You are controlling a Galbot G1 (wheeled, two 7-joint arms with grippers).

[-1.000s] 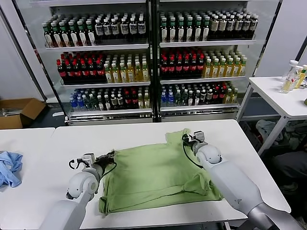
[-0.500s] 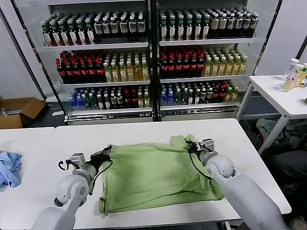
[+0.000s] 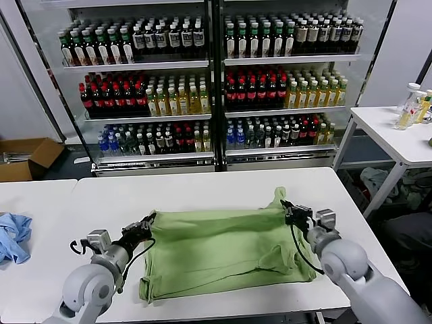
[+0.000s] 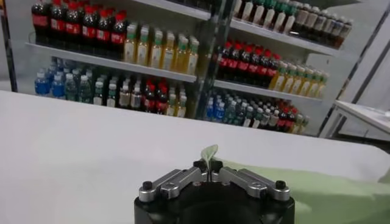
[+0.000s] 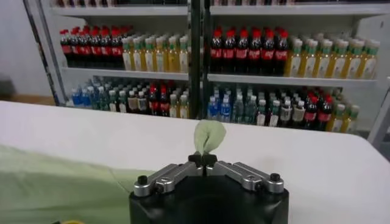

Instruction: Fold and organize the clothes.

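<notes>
Bright, even indoor light; soft shadows.

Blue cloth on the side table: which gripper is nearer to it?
Left. The left gripper, pinching the green shirt's far-left corner, is nearer the blue cloth; the right gripper holds the shirt's opposite corner.

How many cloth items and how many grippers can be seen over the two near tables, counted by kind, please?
Light green shirt: 1
Light blue cloth: 1
Grippers, each pinching a far corner of the shirt: 2, left gripper and right gripper
Total: 4
</notes>
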